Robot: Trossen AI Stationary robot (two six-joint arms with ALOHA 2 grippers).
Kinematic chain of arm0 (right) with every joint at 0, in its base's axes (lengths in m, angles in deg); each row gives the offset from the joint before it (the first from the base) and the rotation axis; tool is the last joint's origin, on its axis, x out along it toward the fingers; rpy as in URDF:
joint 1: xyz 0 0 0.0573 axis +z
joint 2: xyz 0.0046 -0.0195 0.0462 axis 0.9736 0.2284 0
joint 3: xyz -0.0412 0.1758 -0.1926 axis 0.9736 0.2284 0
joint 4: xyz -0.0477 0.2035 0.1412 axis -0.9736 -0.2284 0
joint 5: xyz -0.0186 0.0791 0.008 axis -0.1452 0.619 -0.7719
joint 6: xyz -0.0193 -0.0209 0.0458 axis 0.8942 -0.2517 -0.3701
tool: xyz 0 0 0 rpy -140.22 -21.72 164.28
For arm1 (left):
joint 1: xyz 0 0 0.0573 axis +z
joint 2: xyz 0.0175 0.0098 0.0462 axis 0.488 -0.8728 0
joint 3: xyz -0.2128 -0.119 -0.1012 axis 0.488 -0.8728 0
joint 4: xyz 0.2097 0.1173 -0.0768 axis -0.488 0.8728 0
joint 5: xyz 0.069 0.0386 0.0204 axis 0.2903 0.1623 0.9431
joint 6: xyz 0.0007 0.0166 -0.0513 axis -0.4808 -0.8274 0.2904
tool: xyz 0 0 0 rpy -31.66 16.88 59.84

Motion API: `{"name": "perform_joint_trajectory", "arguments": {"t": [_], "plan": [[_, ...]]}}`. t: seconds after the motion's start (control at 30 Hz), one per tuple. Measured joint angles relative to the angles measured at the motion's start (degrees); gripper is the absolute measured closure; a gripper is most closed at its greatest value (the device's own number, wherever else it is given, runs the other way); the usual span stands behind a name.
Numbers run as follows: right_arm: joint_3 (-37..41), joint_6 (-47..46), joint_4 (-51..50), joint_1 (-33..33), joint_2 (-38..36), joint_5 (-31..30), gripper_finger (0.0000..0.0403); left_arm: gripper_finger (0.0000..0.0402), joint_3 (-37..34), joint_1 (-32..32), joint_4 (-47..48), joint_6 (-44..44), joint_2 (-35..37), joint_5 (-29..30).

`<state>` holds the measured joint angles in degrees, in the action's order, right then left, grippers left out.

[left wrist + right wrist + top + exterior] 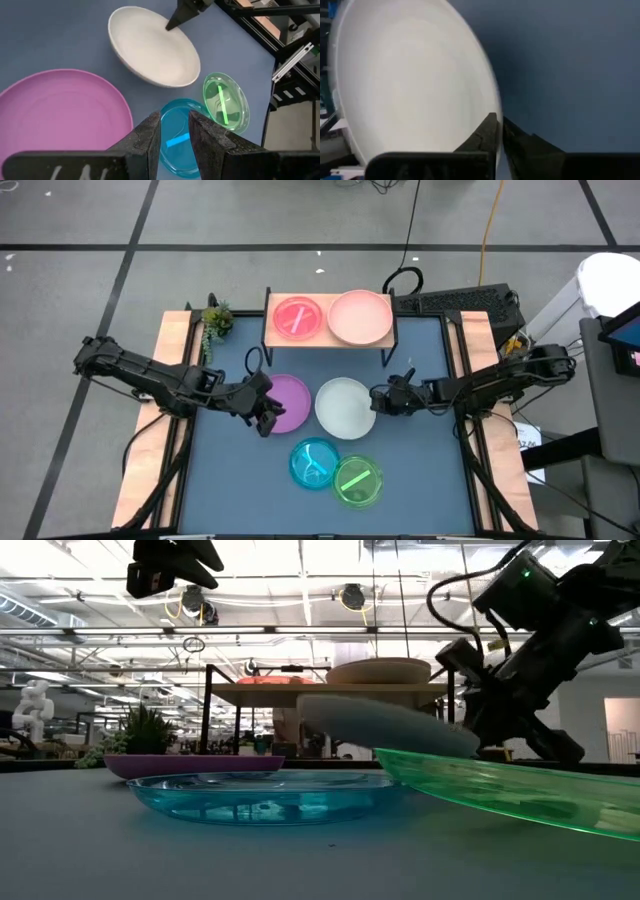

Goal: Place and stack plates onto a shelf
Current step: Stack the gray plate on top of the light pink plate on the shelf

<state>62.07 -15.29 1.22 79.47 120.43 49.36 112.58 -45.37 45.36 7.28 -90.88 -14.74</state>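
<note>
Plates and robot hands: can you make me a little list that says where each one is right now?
on the shelf: small pink plate, big pink plate
purple plate: flat on the table
white plate: tilted, one edge lifted
blue plate: on the table, beside the green plate
right hand: pinching the white plate's rim
left hand: above the purple plate's edge, holding nothing, fingers nearly together

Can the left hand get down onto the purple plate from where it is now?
Probably yes. The left hand hangs at the purple plate's edge with nothing on the plate. The right hand is shut on the white plate, beside it but apart.
</note>
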Motion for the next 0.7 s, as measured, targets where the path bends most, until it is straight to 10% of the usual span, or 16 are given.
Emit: {"name": "perform_joint_trajectory", "arguments": {"t": [0.3, 0.7], "plan": [[-0.21, -2.9, -2.93, 0.23, -13.3, 2.42, 0.0401, 0.0298, 0.0, 0.0, 1.73, -2.3, 0.0, 0.74], [-18.65, -1.51, -32.86, 2.06, -22.62, 2.57, 0.0402, 0.0298, 0.0, 0.0, 1.58, -2.29, 0.0, 2.16]]}}
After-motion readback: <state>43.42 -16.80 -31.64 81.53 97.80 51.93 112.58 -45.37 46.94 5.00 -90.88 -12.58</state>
